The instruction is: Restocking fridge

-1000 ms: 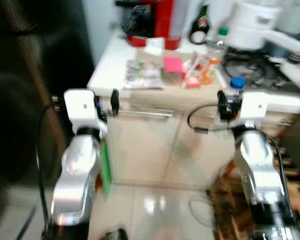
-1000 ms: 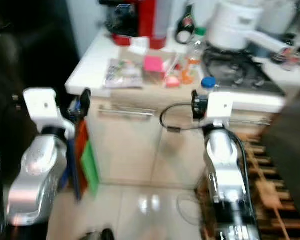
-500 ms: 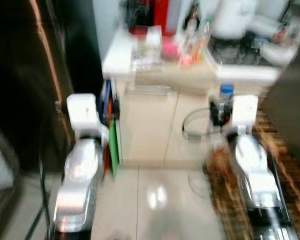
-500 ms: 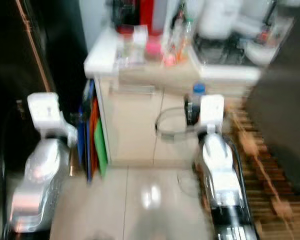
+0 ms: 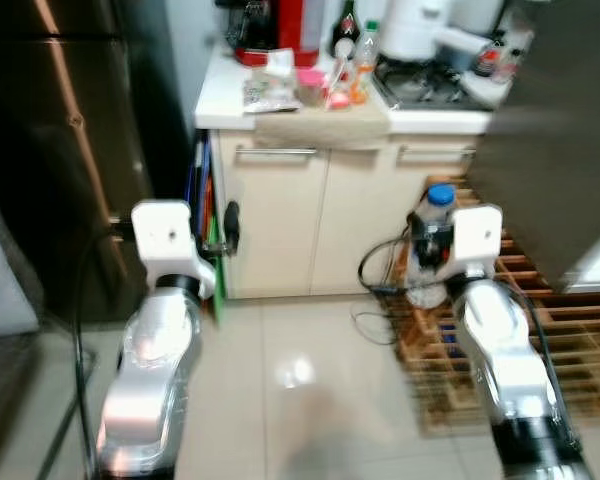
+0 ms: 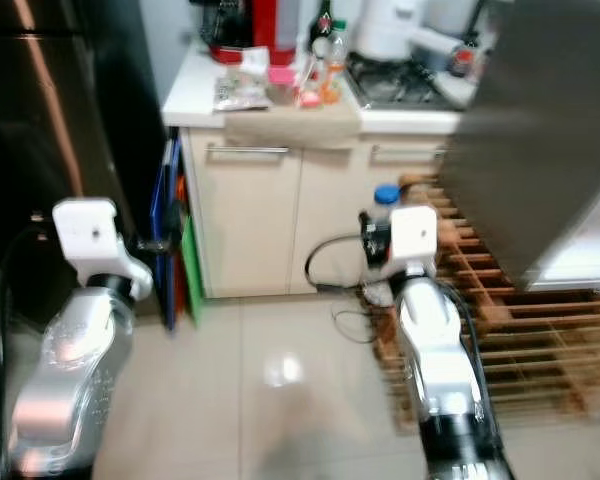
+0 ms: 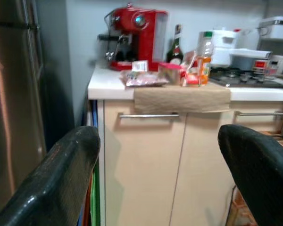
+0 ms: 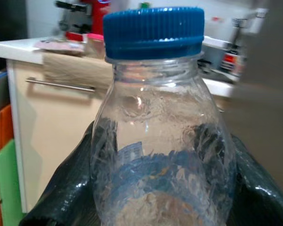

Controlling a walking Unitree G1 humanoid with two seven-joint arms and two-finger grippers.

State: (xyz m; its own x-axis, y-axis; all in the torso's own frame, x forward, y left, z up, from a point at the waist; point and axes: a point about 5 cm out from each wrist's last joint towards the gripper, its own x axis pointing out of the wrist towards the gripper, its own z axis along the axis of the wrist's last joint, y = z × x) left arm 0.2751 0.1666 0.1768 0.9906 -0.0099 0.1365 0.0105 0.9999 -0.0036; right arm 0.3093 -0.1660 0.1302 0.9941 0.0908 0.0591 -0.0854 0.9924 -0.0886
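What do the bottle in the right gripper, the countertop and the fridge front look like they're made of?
Bottle: clear, glossy plastic by the look; you see through it, with a blue ribbed screw cap, likely plastic. Right gripper is shut on it. Countertop: smooth white slab, stone or laminate; can't tell which. Fridge front: dark brushed metal, probably stainless steel, judging by its streaky vertical reflections.
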